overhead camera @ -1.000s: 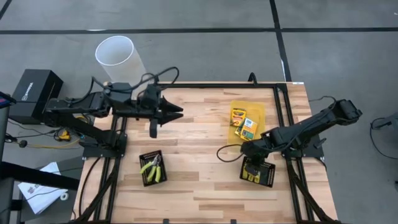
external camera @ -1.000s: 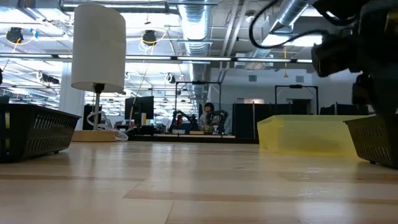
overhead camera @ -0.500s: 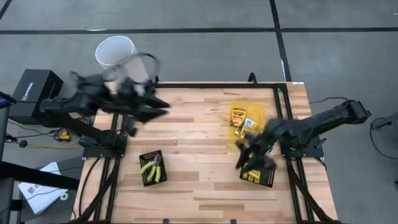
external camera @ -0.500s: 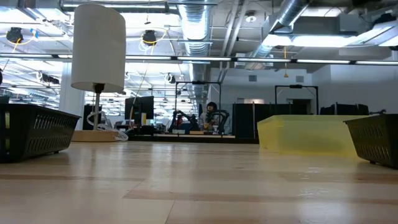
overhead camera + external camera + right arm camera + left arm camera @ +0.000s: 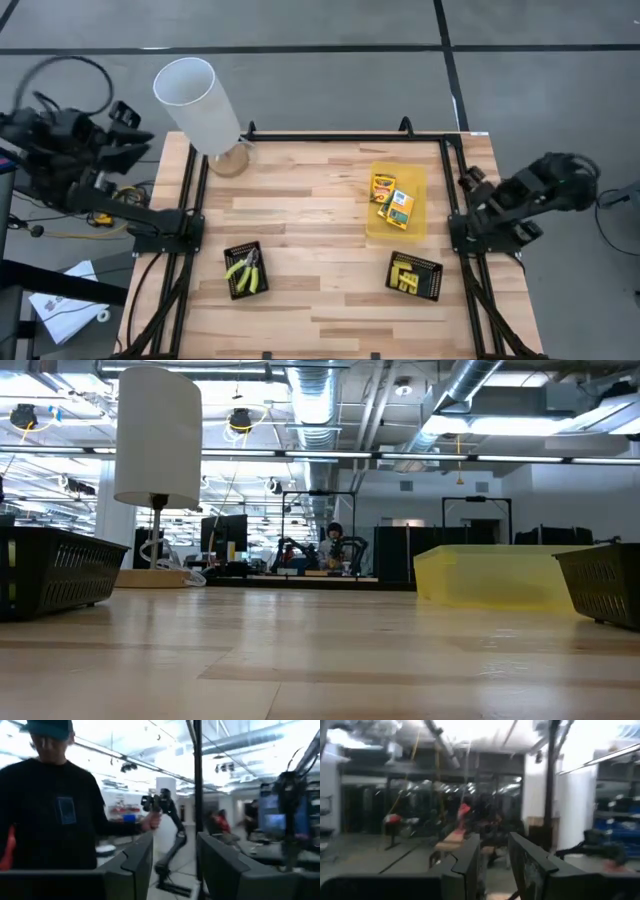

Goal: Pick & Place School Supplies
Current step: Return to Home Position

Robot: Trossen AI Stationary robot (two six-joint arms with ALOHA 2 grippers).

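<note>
Three yellow-and-green printed boxes [image 5: 382, 186] [image 5: 401, 207] lie in the translucent yellow tray [image 5: 415, 226] at the table's right. The plier-like tool [image 5: 245, 268] lies in the left black mesh tray [image 5: 234, 288]. Yellow supplies [image 5: 408, 277] lie in the right black mesh tray [image 5: 432, 268]. My left gripper [image 5: 494, 840] is open and holds nothing; it hangs off the table's left edge [image 5: 138, 140]. My right gripper [image 5: 175, 837] is open and holds nothing, at the table's right edge [image 5: 468, 182]. Neither gripper shows in the low view.
A white cylinder [image 5: 195, 98] on a wooden foot [image 5: 230, 160] stands at the table's far left corner. Black frame rails [image 5: 190, 200] [image 5: 455, 190] run along both sides. A person [image 5: 50, 815] stands beyond the table in the right wrist view. Bare wood [image 5: 310, 220] lies mid-table.
My right gripper has risen out of the right mesh tray, tipped from pointing down to about level, and drawn back to the table's right edge. My left gripper has swung from over the far left of the table out past its left edge. The supplies have kept still.
</note>
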